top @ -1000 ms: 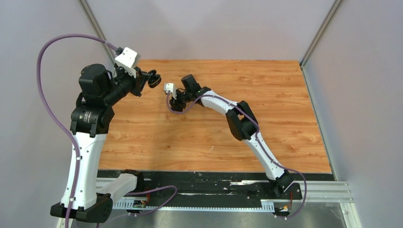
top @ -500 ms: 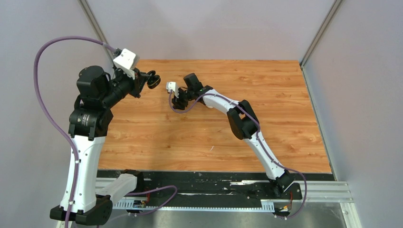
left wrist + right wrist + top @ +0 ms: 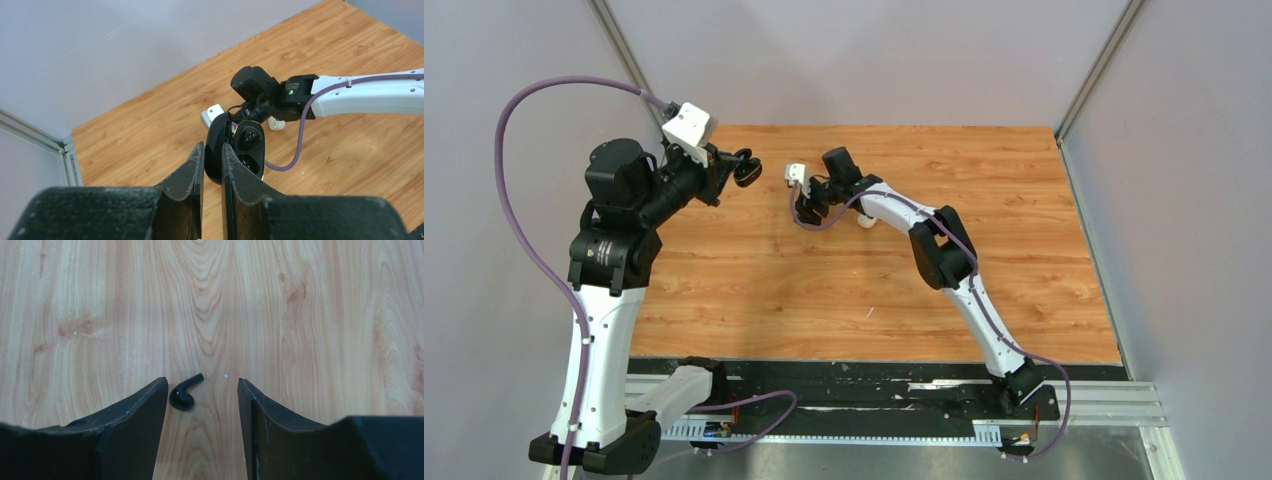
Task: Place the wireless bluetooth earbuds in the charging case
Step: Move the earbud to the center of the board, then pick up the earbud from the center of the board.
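Left fingers point(image 3: 186, 175) pinch the open black case point(image 3: 248, 140) aloft; right fingers point(image 3: 135, 415), half open and empty, straddle a black earbud point(image 3: 184, 394) well in from the table's point(image 3: 300, 315) far edge, not yet picked up.

Wood-grain tabletop point(image 3: 1044, 250) with a pale scrap point(image 3: 870, 313), grey walls point(image 3: 874, 60) around
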`<action>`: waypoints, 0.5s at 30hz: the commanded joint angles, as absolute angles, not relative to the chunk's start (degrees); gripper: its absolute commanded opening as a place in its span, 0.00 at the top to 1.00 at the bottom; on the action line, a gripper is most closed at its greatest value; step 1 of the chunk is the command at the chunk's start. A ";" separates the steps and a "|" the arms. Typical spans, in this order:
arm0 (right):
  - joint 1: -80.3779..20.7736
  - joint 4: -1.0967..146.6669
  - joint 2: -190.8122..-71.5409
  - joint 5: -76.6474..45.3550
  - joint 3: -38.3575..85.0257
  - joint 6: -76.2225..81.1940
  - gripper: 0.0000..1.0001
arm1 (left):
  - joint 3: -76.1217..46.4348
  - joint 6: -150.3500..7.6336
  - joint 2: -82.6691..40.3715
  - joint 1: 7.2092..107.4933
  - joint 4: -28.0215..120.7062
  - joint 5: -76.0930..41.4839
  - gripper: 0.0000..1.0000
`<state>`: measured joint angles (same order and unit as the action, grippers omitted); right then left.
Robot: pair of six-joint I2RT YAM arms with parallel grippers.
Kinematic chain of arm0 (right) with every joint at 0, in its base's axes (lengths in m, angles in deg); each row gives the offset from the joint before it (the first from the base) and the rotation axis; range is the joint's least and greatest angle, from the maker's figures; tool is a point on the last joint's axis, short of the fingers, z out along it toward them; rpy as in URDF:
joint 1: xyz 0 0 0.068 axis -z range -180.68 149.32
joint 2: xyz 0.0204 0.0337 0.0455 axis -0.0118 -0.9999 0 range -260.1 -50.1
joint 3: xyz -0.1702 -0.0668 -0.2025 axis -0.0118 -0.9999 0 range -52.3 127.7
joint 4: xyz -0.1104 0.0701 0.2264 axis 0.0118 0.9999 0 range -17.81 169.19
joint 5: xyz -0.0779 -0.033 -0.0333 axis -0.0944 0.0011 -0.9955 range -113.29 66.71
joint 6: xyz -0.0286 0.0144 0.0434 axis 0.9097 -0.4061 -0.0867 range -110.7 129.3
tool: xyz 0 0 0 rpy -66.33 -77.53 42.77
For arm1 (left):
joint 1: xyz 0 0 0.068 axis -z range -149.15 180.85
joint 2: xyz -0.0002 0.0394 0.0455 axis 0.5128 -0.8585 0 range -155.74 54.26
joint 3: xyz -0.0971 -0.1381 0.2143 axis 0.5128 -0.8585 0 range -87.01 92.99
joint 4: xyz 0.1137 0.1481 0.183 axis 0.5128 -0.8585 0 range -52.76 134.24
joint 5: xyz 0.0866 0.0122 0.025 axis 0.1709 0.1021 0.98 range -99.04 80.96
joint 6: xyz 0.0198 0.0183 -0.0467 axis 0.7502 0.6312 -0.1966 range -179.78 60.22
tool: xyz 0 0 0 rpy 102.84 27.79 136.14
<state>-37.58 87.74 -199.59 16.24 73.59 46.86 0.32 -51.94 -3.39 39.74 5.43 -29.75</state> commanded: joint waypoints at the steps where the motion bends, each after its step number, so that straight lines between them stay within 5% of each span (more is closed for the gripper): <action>1: -36.98 85.80 -196.17 17.51 72.67 48.21 0.45 | 0.88 -52.02 -2.79 39.46 6.97 -30.78 1.00; 15: -36.80 88.69 -193.97 21.56 66.62 52.40 0.52 | 0.46 -51.85 -3.00 39.46 7.10 -30.96 1.00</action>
